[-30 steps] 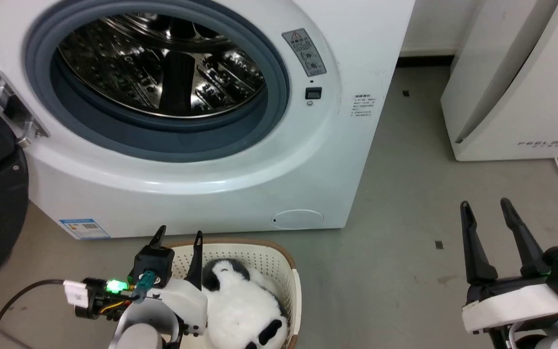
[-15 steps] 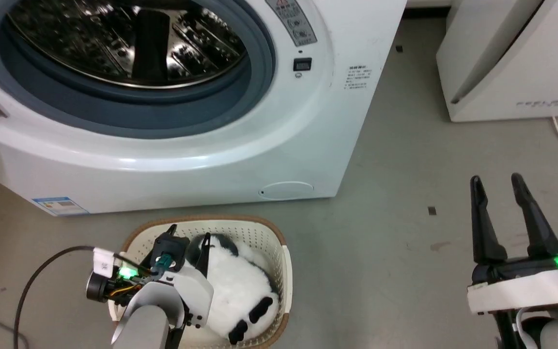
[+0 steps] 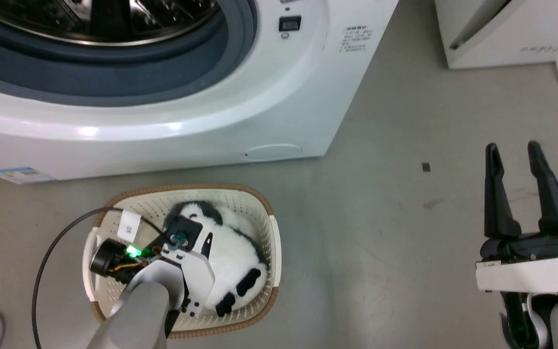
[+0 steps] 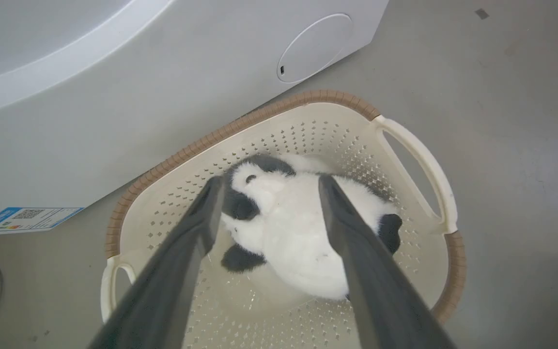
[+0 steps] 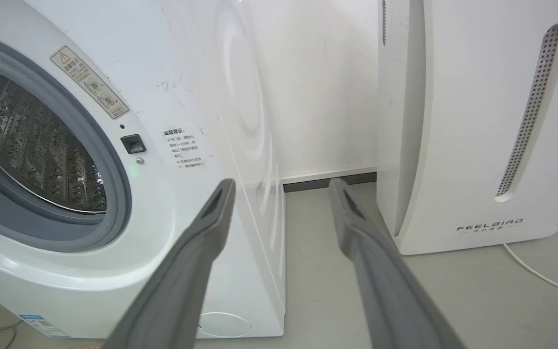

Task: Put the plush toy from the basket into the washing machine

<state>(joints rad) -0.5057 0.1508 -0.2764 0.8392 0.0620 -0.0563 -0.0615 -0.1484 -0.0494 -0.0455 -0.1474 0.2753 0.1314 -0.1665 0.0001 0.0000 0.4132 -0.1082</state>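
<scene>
The plush toy (image 4: pixel 293 232) lies inside the basket (image 4: pixel 308 97), in the lower left part of the head view. Its black-and-white head is turned toward the washing machine (image 3: pixel 211 111) and its black limbs toward the bottom of the frame. The basket stands on the grey floor (image 3: pixel 380 218), just in front of the machine's lower front panel, near a round cover (image 4: pixel 314 47) and a blue label (image 4: pixel 22 219). The left gripper (image 4: pixel 270 180) hangs over the basket with its two dark fingers spread apart. In the left wrist view one finger is beside the toy's head at centre left, and the other crosses the white body at centre right. I cannot tell whether the fingers touch the fur. The toy is not clamped. A black cable (image 3: pixel 46 257) curves from the left wrist over the basket's left rim. The right gripper (image 3: pixel 511 148) is at the lower right of the head view, well apart from the basket, with its fingers parted and nothing between them. In the right wrist view the machine's grey-gasketed porthole is open at the left. The white FEELBIRD appliance (image 5: pixel 477 121) stands at the right.
</scene>
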